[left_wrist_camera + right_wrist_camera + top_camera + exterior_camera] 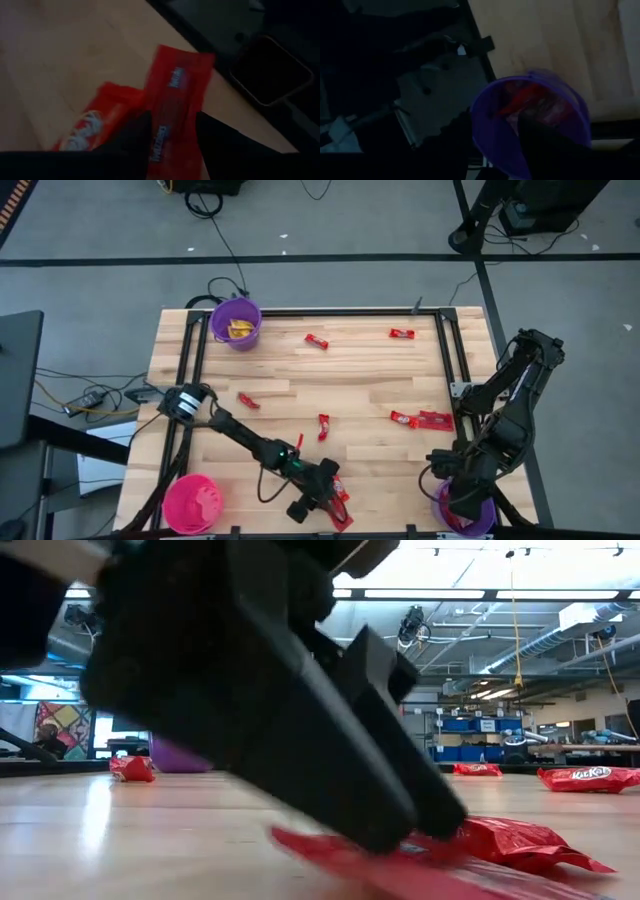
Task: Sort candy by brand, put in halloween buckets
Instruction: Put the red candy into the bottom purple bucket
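Near the table's front edge my left gripper (172, 147) is closed, slanting down over two red candies. Its fingers are at a long flat red packet (175, 95). A second red packet (92, 125) lies beside that one and partly under it. My right gripper (495, 145) is open and holds nothing. It hangs over a purple bucket (535, 125) at the front right corner, which has red candy (525, 97) inside. A pink bucket (190, 502) stands at the front left. Another purple bucket (236, 322), at the far left, holds yellow candy. My left gripper's fingertips (425, 825) reach down to the long red packet's wrapper (400, 855), one on each long side, slanting down from the table's left. Whether the tips touch the packet, I cannot tell.
Several more red candies lie loose on the wooden table: two at the far middle (316, 340) (402, 334), two in the middle (248, 400) (323, 426), and a pair at the right (420, 420). A black frame rail (445, 350) runs along the table's sides.
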